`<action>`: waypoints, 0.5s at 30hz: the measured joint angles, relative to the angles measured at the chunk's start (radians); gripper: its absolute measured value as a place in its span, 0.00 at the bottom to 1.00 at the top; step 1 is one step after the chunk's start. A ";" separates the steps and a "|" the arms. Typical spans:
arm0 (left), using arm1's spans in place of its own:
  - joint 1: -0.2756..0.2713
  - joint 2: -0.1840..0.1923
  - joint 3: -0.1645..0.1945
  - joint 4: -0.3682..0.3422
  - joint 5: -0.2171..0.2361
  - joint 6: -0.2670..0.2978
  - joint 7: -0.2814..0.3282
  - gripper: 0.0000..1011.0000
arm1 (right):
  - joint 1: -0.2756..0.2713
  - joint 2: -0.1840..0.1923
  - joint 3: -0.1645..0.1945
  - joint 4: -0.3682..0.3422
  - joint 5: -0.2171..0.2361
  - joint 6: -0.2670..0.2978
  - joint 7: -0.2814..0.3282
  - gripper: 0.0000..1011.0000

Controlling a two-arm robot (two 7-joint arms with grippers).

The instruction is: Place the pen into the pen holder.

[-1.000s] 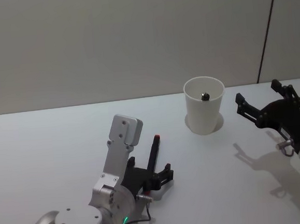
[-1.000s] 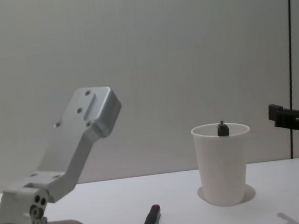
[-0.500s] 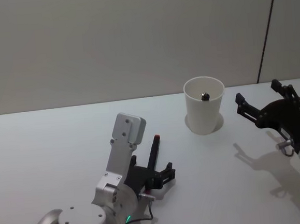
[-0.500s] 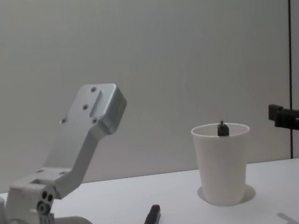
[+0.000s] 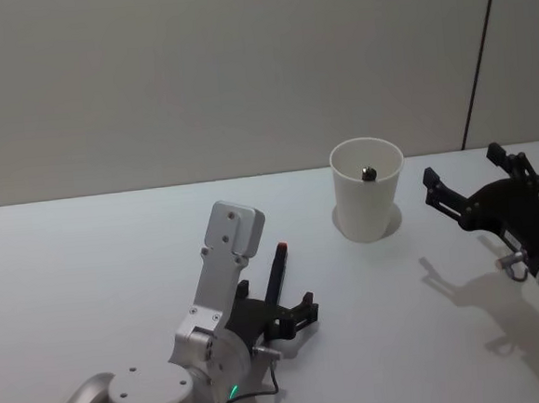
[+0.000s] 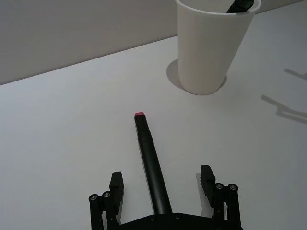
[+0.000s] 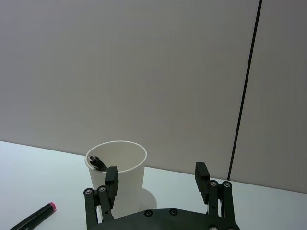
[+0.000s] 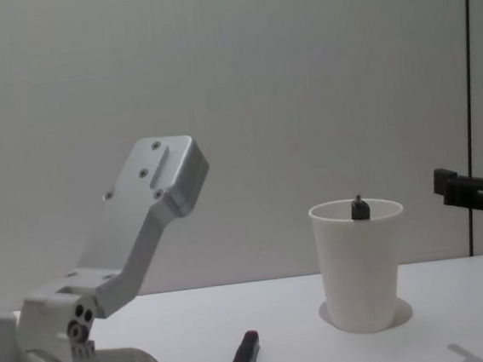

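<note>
Your left gripper [image 6: 162, 183], spread apart, straddles the pen [image 6: 147, 148] on the bench [image 5: 88, 262]. Your right gripper [image 7: 156, 173], also apart, hovers near the cup [image 5: 368, 201].

1. A plain pale grey wall [image 5: 194, 77] stands across the back of the room, smooth and unmarked.
2. A thin dark strip [image 5: 480, 54] runs down the wall on the right and ends at the table's far edge.
3. A white matte table [image 5: 88, 262] spreads across the foreground and meets the wall in a straight line.
4. The light is soft and even; faint grey shadows [image 5: 463, 289] lie on the table's right part.
</note>
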 joint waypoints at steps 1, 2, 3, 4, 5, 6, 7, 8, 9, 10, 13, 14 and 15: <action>0.000 -0.001 -0.001 0.000 -0.001 0.001 0.000 0.99 | 0.000 0.000 0.000 0.000 0.000 0.000 0.000 0.99; -0.001 -0.003 -0.002 0.001 -0.003 0.004 0.000 0.99 | 0.000 0.000 0.000 0.000 0.000 0.000 0.000 0.99; -0.001 -0.004 -0.004 0.002 -0.005 0.007 0.000 0.99 | 0.000 0.000 0.000 0.000 0.000 0.000 0.000 0.99; -0.001 -0.006 -0.005 0.003 -0.006 0.009 0.000 0.99 | 0.000 0.000 0.000 0.000 0.000 0.000 0.000 0.99; -0.001 -0.007 -0.006 0.003 -0.007 0.010 0.000 0.99 | 0.000 0.000 0.000 0.000 0.000 0.000 0.000 0.99; -0.001 -0.008 -0.006 0.003 -0.007 0.012 0.000 0.99 | 0.000 0.000 0.000 0.000 0.000 0.000 0.000 0.99; -0.001 -0.008 -0.007 0.003 -0.008 0.013 0.000 0.99 | 0.000 0.000 0.000 0.000 0.000 0.000 0.000 0.99; -0.002 -0.009 -0.007 0.003 -0.008 0.014 0.000 0.99 | 0.000 0.000 0.000 0.000 0.000 0.000 0.000 0.99; -0.002 -0.010 -0.008 0.004 -0.009 0.016 0.000 0.99 | 0.000 0.000 0.000 0.000 0.000 0.000 0.000 0.99; -0.002 -0.010 -0.009 0.004 -0.009 0.016 0.000 0.99 | 0.000 0.000 0.000 0.000 0.000 0.000 0.000 0.99; -0.002 -0.012 -0.010 0.005 -0.011 0.020 0.001 0.99 | 0.000 0.000 0.000 0.000 0.000 0.000 0.000 0.99; -0.002 -0.013 -0.011 0.005 -0.011 0.020 0.001 0.99 | 0.000 0.000 0.000 0.000 0.000 0.000 0.000 0.99; -0.002 -0.013 -0.011 0.005 -0.012 0.022 0.002 0.99 | 0.000 0.000 0.000 0.000 0.000 0.000 0.000 0.99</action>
